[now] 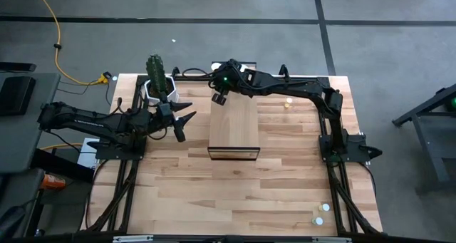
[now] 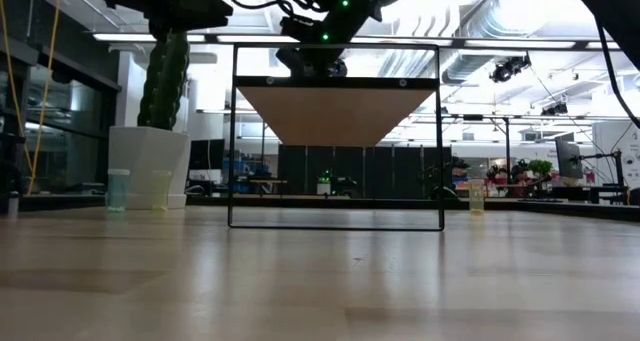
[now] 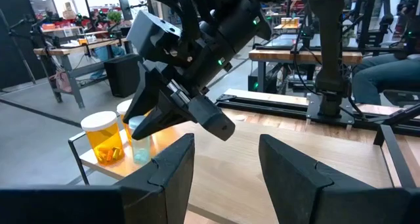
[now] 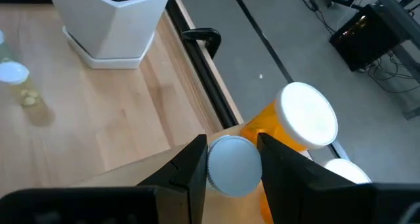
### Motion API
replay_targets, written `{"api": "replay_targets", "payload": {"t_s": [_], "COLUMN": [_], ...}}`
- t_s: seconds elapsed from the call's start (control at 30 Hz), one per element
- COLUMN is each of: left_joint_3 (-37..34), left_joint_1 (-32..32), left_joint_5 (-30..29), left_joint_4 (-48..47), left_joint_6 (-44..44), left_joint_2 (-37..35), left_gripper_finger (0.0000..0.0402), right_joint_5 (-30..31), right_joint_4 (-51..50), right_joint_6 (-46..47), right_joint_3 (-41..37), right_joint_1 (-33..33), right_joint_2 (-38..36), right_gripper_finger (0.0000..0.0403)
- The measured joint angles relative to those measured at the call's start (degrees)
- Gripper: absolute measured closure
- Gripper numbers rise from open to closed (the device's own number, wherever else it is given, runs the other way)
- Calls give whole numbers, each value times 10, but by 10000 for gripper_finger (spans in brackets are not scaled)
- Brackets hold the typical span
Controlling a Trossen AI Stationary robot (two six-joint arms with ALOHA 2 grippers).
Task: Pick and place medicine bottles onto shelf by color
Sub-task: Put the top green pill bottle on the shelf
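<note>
The light-wood shelf (image 1: 234, 129) stands mid-table. My right gripper (image 1: 219, 97) reaches over the shelf's far left corner and is shut on a small pale green bottle (image 3: 139, 145) with a white cap. An orange bottle (image 3: 105, 138) stands right beside it on the shelf top, and another white cap (image 4: 341, 171) shows behind. More pale bottles stand on the table: two (image 4: 16, 79) near the cactus pot, one (image 1: 288, 102) right of the shelf, two (image 1: 322, 214) near the front right corner. My left gripper (image 1: 184, 122) is open and empty left of the shelf. My right gripper pinches the pale bottle at its white cap (image 4: 233, 163) between its two fingers, one on either side. The fingers (image 3: 157, 115) come from above, slanting down. The bottle is upright; its base seems to rest on the shelf top near the far left corner.
A white pot with a cactus (image 1: 158, 86) stands at the table's far left, close to my left gripper and the shelf's far end. The shelf's dark frame (image 2: 335, 141) stands tall above the table. Bare wood lies in front of the shelf (image 1: 235, 193).
</note>
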Motion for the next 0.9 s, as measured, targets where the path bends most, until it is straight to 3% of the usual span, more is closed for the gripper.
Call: {"api": "replay_targets", "payload": {"t_s": [0.9], "left_joint_3": [0], "left_joint_1": [0], "left_joint_5": [0], "left_joint_4": [0], "left_joint_6": [0], "left_joint_2": [0], "left_gripper_finger": [238], "right_joint_5": [0], "right_joint_4": [17], "right_joint_6": [0], "right_joint_3": [0], "right_joint_1": [-5], "right_joint_2": [11], "right_gripper_finger": [295]}}
